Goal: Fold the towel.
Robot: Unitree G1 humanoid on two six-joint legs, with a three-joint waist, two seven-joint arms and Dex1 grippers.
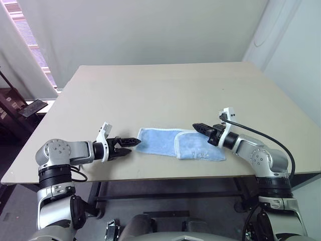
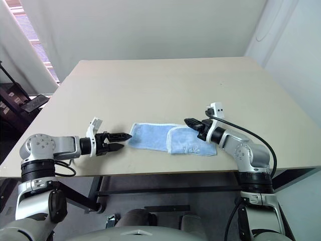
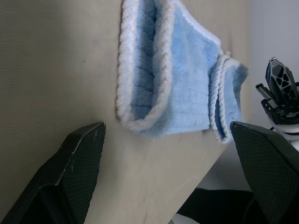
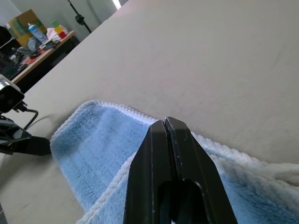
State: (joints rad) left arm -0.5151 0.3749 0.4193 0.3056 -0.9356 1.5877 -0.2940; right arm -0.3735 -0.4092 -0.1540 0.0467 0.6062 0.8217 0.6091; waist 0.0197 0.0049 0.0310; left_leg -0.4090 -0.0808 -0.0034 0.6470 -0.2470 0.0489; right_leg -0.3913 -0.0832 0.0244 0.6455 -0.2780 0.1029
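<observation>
The light-blue towel (image 1: 168, 142) with white edging lies flat near the table's front edge, its right part doubled over the rest in a smaller flap (image 1: 198, 146). My left gripper (image 1: 132, 145) hovers just off the towel's left end, pointing at it, jaws open and empty. In the left wrist view the towel's (image 3: 177, 79) rolled end lies between and just beyond the two black fingers (image 3: 70, 172). My right gripper (image 1: 196, 125) is shut, its tip (image 4: 166, 122) low over the far edge of the folded flap, with no cloth seen between the fingers.
The beige table (image 1: 165, 90) stretches wide and bare behind the towel; its front edge (image 1: 150, 175) runs close below the cloth. A dark stand with a phone (image 1: 32, 108) stands off the table's left side. A black cable (image 1: 261, 135) loops over my right forearm.
</observation>
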